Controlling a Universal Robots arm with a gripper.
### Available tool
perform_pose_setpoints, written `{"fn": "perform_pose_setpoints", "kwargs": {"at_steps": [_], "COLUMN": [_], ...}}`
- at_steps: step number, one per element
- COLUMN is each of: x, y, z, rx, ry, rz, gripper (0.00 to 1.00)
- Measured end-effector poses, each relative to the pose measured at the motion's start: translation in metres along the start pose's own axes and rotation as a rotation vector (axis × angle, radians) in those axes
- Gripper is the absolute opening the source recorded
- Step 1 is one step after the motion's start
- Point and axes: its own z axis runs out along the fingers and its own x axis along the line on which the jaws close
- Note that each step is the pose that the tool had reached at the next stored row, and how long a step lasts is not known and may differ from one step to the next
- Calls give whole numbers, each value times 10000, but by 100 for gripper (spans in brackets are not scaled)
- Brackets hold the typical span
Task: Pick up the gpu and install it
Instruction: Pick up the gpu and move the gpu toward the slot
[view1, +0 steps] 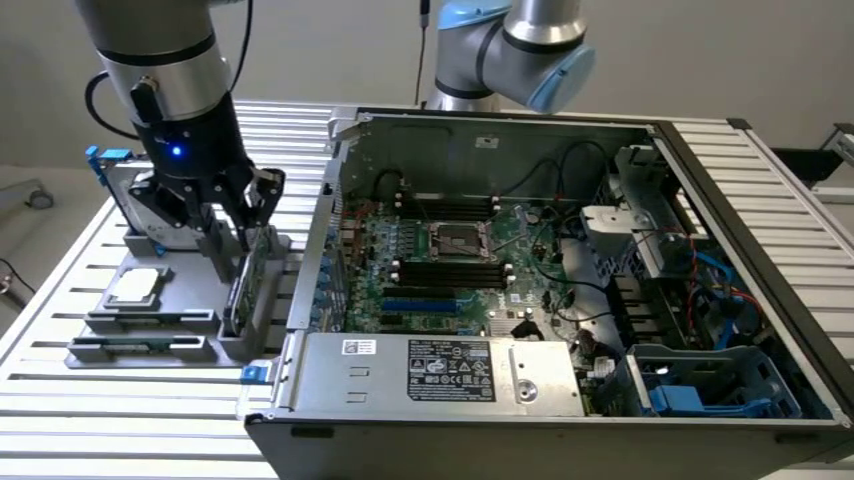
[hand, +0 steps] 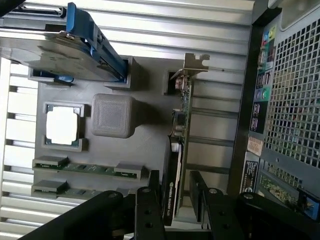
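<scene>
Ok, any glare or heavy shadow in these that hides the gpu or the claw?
Wrist view: glare washes the processor chip out to plain white, while the gpu is evenly lit, standing on edge between the fingers of the open claw. Exterior view: the light is even with no glare, and a blue lamp glows above the claw.

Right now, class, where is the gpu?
The gpu stands on edge in the grey tray at the exterior view's left, beside the open computer case, with the open gripper astride it.
</scene>
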Motion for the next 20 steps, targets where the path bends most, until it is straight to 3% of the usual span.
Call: {"fn": "perform_pose_setpoints", "kwargs": {"at_steps": [6, 20], "x": [-4, -13], "y": [-3, -4], "z": [110, 298], "rx": [-4, -49], "ry": [-10, -47], "rz": [117, 1228], "gripper": [38, 38]}}
